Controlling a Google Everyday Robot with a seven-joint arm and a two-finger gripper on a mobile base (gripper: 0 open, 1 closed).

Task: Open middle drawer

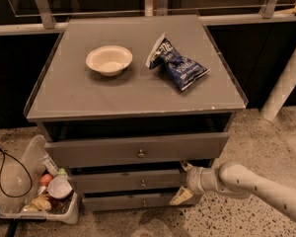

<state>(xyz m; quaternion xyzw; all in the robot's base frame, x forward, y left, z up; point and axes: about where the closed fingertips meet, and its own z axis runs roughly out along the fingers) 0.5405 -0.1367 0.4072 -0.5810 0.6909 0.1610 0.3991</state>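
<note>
The grey cabinet has three drawers. The middle drawer (113, 181) is the mid-sized front, with a small round knob (143, 183). It sits under the tall top drawer (89, 152) and above the narrow bottom drawer (118, 201). My gripper (183, 181) comes in from the lower right on a pale arm (256, 186). It is open at the right end of the middle drawer front. One finger (186, 166) is above that front's edge and the other (180, 197) below it. It is well to the right of the knob.
On the cabinet top (64, 98) are a cream bowl (109, 59) and a blue chip bag (178, 65). A clear bin of small items (37, 196) and a black cable (10, 169) lie on the floor at the left. A white post (286, 83) stands at the right.
</note>
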